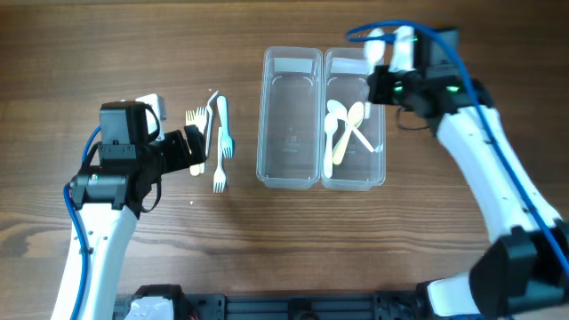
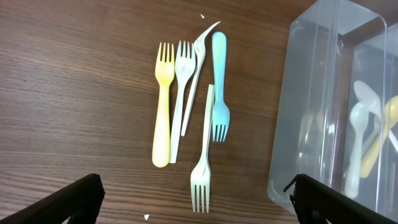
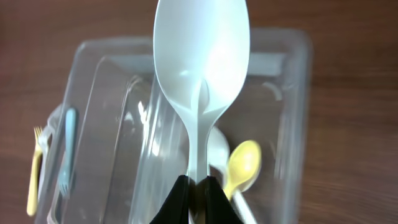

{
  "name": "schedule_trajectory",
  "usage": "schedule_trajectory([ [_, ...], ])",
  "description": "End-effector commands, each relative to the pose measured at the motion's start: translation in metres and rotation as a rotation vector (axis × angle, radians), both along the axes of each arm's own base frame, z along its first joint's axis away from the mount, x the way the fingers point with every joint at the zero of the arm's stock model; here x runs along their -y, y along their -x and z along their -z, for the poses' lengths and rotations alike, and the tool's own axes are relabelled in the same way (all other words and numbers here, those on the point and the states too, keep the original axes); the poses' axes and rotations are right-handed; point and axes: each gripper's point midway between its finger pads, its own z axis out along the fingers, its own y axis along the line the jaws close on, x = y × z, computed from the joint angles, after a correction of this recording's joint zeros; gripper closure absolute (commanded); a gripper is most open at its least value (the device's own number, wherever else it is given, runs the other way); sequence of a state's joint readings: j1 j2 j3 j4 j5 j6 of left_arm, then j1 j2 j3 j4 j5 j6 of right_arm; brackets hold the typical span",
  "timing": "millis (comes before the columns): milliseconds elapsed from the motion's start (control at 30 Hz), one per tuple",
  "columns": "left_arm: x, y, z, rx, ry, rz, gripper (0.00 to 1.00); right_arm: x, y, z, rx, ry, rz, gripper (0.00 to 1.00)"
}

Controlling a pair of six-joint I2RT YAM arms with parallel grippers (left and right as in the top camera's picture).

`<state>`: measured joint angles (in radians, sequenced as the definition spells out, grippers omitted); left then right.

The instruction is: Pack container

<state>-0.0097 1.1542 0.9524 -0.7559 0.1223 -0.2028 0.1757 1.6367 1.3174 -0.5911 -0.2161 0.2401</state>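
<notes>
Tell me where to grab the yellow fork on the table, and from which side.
Probably its broad handle end, from straight above: the yellow fork lies flat, bare table on its outer side, the white fork close along the other.

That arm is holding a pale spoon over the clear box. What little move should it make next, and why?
Probably lower a little and open the right gripper, letting the pale spoon drop. It is pinched by its handle above the bin of the container where other spoons already lie, so it seems sorted with them; the forks lie apart on the table.
</notes>
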Motion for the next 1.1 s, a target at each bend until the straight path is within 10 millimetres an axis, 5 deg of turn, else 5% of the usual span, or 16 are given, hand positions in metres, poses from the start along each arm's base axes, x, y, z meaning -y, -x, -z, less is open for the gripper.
schedule_trajectory([
  [0, 0.000, -0.005, -0.007, 0.019, 0.004, 0.014, 0.00, -0.013, 0.002, 0.047, -0.113, 0.041, -0.001, 0.96],
  [67, 0.000, -0.005, -0.007, 0.019, 0.004, 0.014, 0.00, -0.026, 0.006, 0.067, -0.158, 0.053, -0.031, 0.95],
  [167, 0.000, -0.005, -0.007, 0.019, 0.004, 0.014, 0.00, -0.035, 0.007, 0.072, -0.158, 0.066, -0.049, 0.67],
  [367, 0.000, -0.005, -0.007, 0.019, 0.004, 0.014, 0.00, -0.024, -0.007, 0.014, 0.004, 0.023, -0.016, 0.42],
  [467, 0.000, -0.006, -0.008, 0.024, 0.004, 0.014, 0.00, 0.019, -0.015, -0.044, 0.160, 0.019, 0.095, 0.33],
  [600, 0.005, -0.010, -0.012, 0.044, 0.044, 0.002, 0.00, 0.089, -0.012, -0.080, 0.228, 0.007, 0.276, 0.22],
  [833, 0.017, -0.002, -0.010, 0.003, 0.136, 0.003, 0.00, 0.174, -0.001, -0.061, 0.137, -0.038, 0.521, 0.05],
  [1067, -0.018, 0.006, 0.027, -0.154, -0.047, -0.115, 0.03, 0.183, 0.000, -0.057, 0.124, -0.039, 0.544, 0.02],
])
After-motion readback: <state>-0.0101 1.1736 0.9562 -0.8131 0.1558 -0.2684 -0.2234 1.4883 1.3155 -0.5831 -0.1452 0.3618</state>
